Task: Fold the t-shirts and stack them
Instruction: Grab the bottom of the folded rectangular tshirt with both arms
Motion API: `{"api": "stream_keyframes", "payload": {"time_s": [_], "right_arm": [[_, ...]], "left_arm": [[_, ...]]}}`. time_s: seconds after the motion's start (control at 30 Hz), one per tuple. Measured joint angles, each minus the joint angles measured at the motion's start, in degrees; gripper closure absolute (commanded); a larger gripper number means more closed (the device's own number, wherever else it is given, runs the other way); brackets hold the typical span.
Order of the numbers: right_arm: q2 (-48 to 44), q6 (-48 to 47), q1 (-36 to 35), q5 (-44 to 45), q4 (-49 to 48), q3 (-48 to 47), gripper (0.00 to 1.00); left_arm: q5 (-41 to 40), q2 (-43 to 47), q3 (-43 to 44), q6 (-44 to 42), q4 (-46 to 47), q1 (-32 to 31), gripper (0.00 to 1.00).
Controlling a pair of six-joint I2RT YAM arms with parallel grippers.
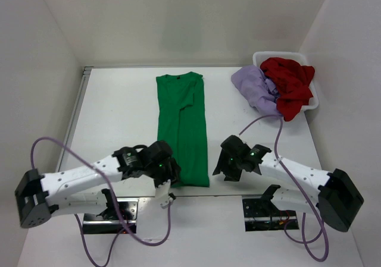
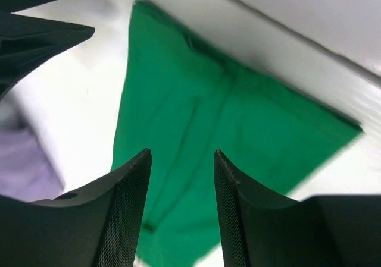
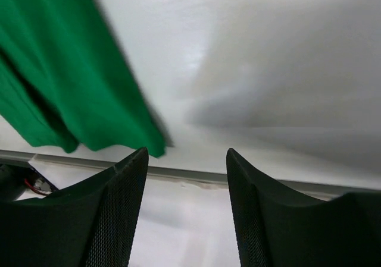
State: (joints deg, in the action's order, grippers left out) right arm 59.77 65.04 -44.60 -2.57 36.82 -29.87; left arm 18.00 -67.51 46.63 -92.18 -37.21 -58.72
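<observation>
The green t-shirt [image 1: 181, 130] lies on the table as a long narrow strip, neck at the far end. My left gripper [image 1: 171, 176] is at its near left corner. In the left wrist view that gripper [image 2: 181, 157] stands open over the green cloth [image 2: 226, 130], with nothing between the fingers. My right gripper [image 1: 225, 170] is just right of the near right corner, apart from the cloth. It is open and empty [image 3: 186, 154], with the green shirt [image 3: 53, 77] to its upper left. The lavender t-shirt [image 1: 256, 88] hangs over the basket's left side. The dark red t-shirt [image 1: 289, 82] lies in the basket.
A white basket [image 1: 312, 102] stands at the far right, near the right wall. White walls close in the table on the left, back and right. Purple cables loop from both arms near the front edge. A metal strip [image 1: 74, 115] runs along the table's left side.
</observation>
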Motion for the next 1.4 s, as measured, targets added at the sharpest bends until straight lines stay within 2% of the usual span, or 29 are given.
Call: {"api": "stream_keyframes", "payload": {"time_s": [0.17, 0.43, 0.67, 0.93, 1.07, 1.13, 1.2, 1.23, 1.3, 1.4], "right_arm": [[8.63, -3.28, -0.39, 0.2, -3.06, -5.99, 0.36], [16.11, -5.81, -1.7, -0.68, -5.66, -7.39, 0.36], [20.83, -6.19, -6.62, -1.51, -7.32, -9.92, 0.36], [23.78, -5.97, -8.28, -3.19, -8.76, -11.3, 0.36], [23.78, -5.92, -8.28, -3.26, -8.81, -11.3, 0.36], [23.78, -5.92, -8.28, -3.26, -8.83, -11.3, 0.36], [23.78, -5.9, -8.31, -3.28, -8.83, -11.3, 0.36], [23.78, -5.77, -8.28, -3.28, -8.83, -11.3, 0.36], [23.74, -5.62, -8.28, -3.26, -8.83, -11.28, 0.39], [23.63, -5.33, -8.33, -3.26, -8.83, -11.26, 0.47]], "left_arm": [[-4.52, 13.0, -9.09, 0.09, -2.62, 0.42, 0.46], [-6.38, 15.54, -20.2, 0.39, -1.03, 0.42, 0.47], [-6.36, 14.1, -20.74, -1.29, 0.5, 0.44, 0.46], [-6.34, 0.96, -15.56, -2.56, 0.66, 0.44, 0.42], [-6.36, -0.35, -14.69, -3.52, 1.01, 0.39, 0.42], [-6.38, -1.33, -14.21, -3.74, 0.28, 0.39, 0.47], [-6.38, -3.08, -13.0, -3.63, -0.22, 0.39, 0.56], [-6.32, -3.91, -12.57, -3.52, -0.07, 0.39, 0.69], [-6.32, -4.9, -12.26, -3.32, -0.04, 0.39, 0.82], [-6.49, -5.01, -12.22, -2.29, 0.02, 0.39, 0.91]]}}
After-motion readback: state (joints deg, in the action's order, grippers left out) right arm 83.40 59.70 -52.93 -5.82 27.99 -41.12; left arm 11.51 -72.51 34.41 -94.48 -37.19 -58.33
